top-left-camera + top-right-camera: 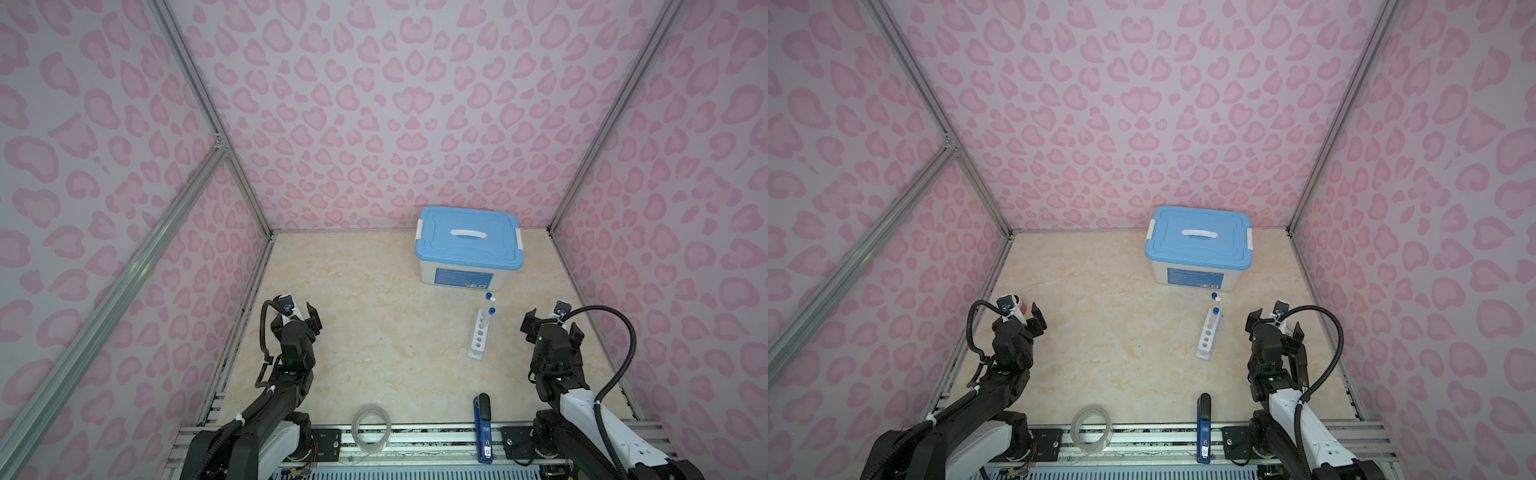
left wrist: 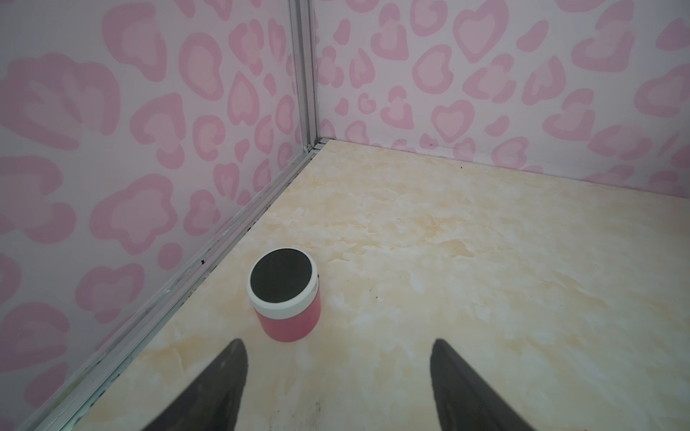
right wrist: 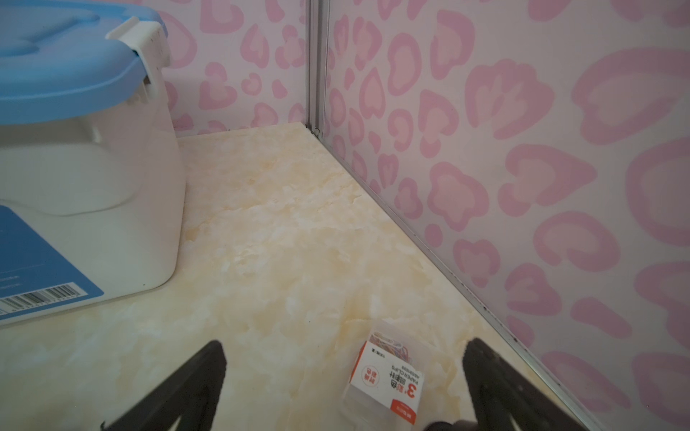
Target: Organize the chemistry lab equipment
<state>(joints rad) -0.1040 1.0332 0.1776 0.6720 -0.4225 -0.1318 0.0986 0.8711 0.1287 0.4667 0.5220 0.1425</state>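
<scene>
Left gripper [image 2: 338, 341]: jaws spread wide, empty, hovering short of pink white-lidded round jar [image 2: 285, 294] by side wall. Right gripper [image 3: 343, 341]: spread likewise, clear paper-clip box [image 3: 388, 377] below, untouched. White five-hole plastic rack [image 1: 478, 338]: right of centre on worktop [image 1: 374, 332], two thin clear blue-capped test tubes [image 1: 488, 320] upright in far holes, likely for stable keeping; other holes vacant. Blue-lidded white storage box [image 1: 468, 241]: behind rack, shut.

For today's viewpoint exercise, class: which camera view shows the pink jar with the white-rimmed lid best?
The left wrist view: the pink jar stands whole and unobstructed on the table, just ahead of the open left gripper. In a top view only a pink sliver of it peeks past that gripper; elsewhere it is not visible.
</scene>
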